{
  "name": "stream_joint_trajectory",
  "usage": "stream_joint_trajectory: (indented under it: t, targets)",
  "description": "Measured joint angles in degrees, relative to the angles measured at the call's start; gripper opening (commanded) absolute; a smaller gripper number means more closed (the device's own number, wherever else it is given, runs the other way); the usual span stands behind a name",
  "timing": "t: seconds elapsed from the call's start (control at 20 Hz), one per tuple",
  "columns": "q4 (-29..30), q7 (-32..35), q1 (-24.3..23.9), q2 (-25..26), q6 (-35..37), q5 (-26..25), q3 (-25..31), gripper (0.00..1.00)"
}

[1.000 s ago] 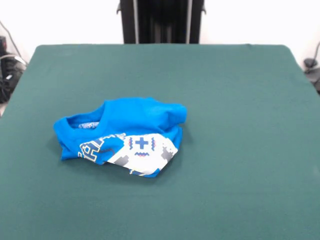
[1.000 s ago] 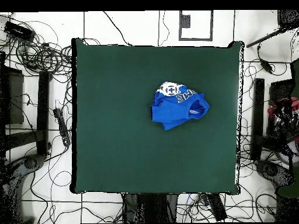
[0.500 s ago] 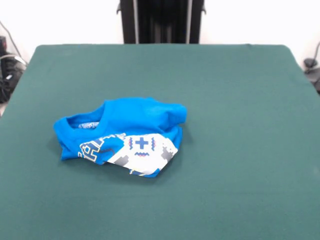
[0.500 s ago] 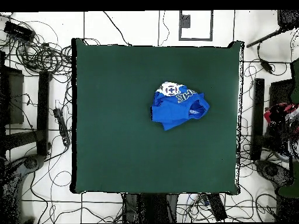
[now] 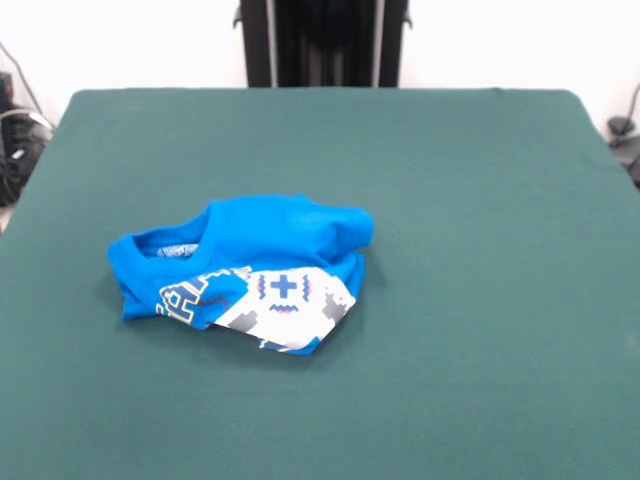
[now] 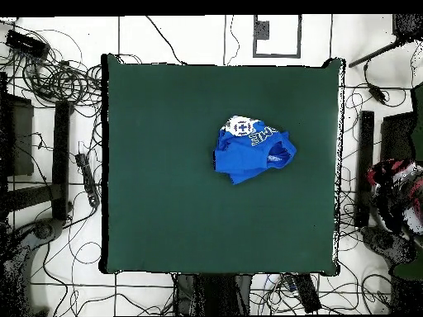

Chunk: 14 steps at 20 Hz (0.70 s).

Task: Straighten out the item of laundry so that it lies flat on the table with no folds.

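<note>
Crumpled T-shirt (image 5: 245,272) lies well inside every edge of the table (image 5: 480,200); gripper out of sight

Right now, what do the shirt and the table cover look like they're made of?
Blue T-shirt: soft knit fabric, likely cotton jersey; it slumps in rounded folds, matte, with a flat white printed graphic. Table: covered in dark green cloth, matte and smooth, felt-like, though the weave is too fine to tell.
</note>
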Motion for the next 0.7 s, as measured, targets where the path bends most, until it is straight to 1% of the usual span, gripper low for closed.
stream_joint_trajectory:
  t: [0.05, 0.25, 0.55, 0.7]
  targets:
    - [1.6, 0.0, -0.3, 0.0, -1.7, -0.5, 0.0, 1.0]
    - [4.6, 0.0, -0.7, 0.0, -5.2, -1.3, 0.0, 1.0]
    - [8.5, 0.0, -0.8, 0.0, -9.8, -3.2, 0.0, 1.0]
    - [9.4, 0.0, -0.9, 0.0, -10.5, -3.3, 0.0, 1.0]
